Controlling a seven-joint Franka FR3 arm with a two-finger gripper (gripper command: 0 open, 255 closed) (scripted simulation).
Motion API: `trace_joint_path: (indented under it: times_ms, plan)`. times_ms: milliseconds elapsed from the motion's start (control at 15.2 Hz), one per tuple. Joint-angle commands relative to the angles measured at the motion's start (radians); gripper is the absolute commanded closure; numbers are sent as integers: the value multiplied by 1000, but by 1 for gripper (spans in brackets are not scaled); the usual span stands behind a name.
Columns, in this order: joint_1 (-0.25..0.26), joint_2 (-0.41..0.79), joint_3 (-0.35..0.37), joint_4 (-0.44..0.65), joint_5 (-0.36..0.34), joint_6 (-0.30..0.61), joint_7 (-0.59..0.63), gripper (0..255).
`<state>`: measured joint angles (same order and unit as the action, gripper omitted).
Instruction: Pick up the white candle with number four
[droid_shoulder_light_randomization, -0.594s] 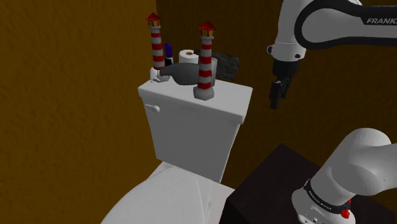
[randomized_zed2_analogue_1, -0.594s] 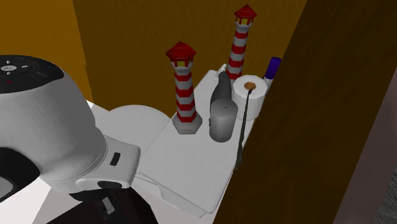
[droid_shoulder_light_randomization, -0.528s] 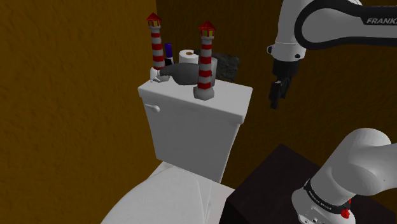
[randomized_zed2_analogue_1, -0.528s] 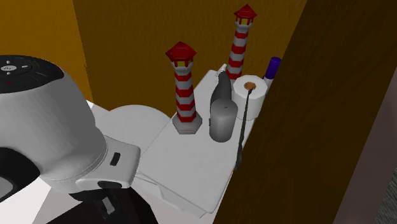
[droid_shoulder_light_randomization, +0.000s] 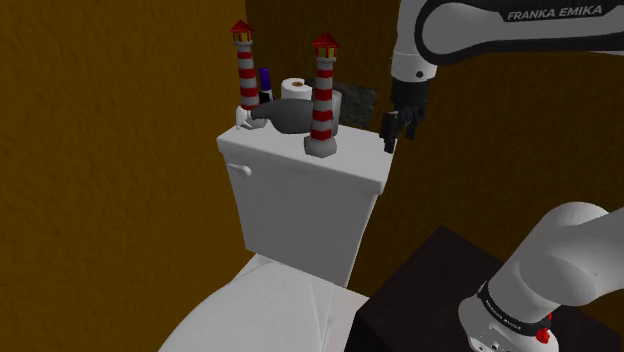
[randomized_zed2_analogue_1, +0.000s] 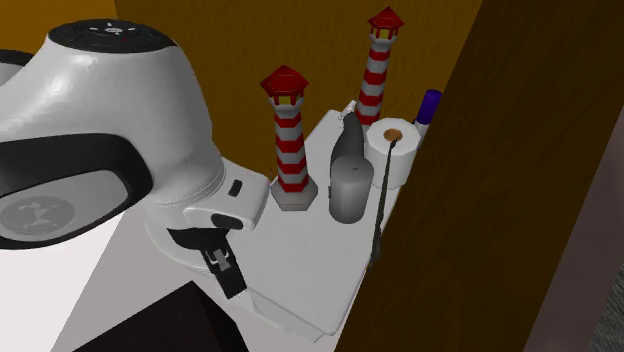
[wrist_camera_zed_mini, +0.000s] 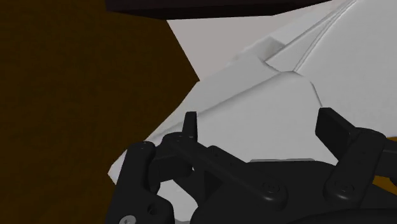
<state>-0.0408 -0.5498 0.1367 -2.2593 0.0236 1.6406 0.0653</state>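
A plain grey cylinder (randomized_zed2_analogue_1: 350, 190), the likeliest candle, stands on the white toilet tank lid (randomized_zed2_analogue_1: 300, 250) behind the nearer red-and-white lighthouse (randomized_zed2_analogue_1: 288, 140). No number shows on it. In the shoulder view the cylinder (droid_shoulder_light_randomization: 290, 120) is mostly hidden behind the nearer lighthouse. My black gripper (droid_shoulder_light_randomization: 390, 135) hangs just above the lid's (droid_shoulder_light_randomization: 355, 160) end at the shoulder view's right, apart from the cylinder. In the wrist view the gripper (wrist_camera_zed_mini: 261, 127) is open, with only the white tank surface beyond it. The gripper (randomized_zed2_analogue_1: 225, 270) hovers by the lid's near edge.
A second lighthouse (droid_shoulder_light_randomization: 245, 65), a purple bottle (droid_shoulder_light_randomization: 265, 82), a toilet roll (droid_shoulder_light_randomization: 297, 90) and a grey bottle shape (randomized_zed2_analogue_1: 347, 140) crowd the lid's far part. Brown walls close in behind and beside. The toilet bowl (droid_shoulder_light_randomization: 260, 310) and my dark stand (droid_shoulder_light_randomization: 420, 290) lie below.
The arm has swung toward the shoulder view's left, carrying the gripper from beside the wall to the tank lid's end. Nothing on the lid has moved.
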Motion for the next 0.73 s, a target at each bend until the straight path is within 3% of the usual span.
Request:
trace_joint_path:
  times_ms: [0, 660]
  plan:
    - [-13, 59, 18, 57, -5, 23, 50, 0]
    - [-61, 388, 96, 429, -93, 65, 305, 0]
